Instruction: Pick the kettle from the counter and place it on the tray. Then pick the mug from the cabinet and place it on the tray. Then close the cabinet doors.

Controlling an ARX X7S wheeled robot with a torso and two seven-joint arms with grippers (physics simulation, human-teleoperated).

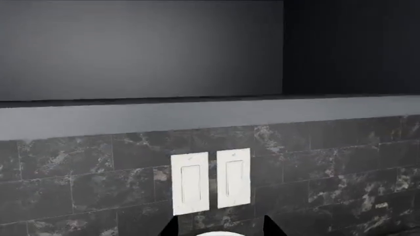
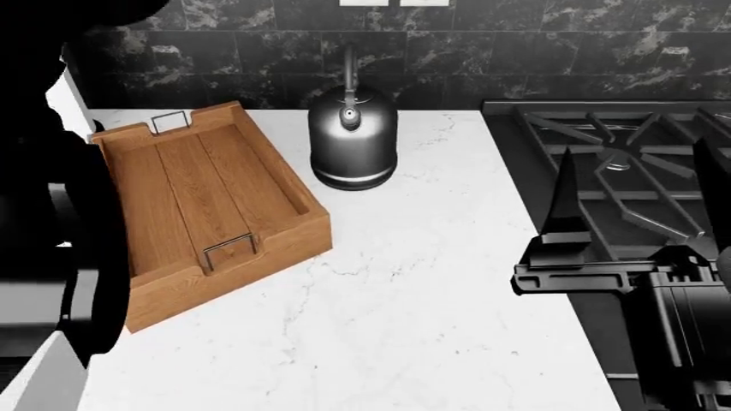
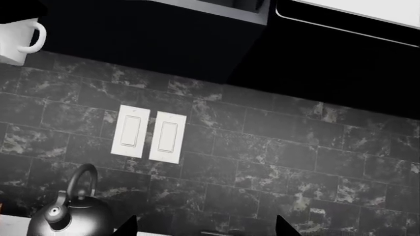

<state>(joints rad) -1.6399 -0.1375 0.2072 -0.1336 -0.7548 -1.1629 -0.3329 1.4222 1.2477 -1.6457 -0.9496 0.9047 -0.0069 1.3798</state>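
The kettle (image 2: 353, 137) stands upright on the counter (image 2: 423, 282), just beside the far corner of the tray (image 2: 171, 248) — the tray holds nothing. The mug (image 3: 18, 38) is out of the cabinet, held in the left gripper. The right gripper (image 2: 560, 223) hovers beside the hob (image 2: 639, 171), jaws apart, holding nothing. The left gripper (image 1: 220, 227) shows finger tips with the mug between them.

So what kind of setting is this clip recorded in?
A simulated home kitchen, most likely: a white marble-look counter beside a black gas hob, a metal kettle next to a wooden tray, and a dark tiled backsplash with wall switches.
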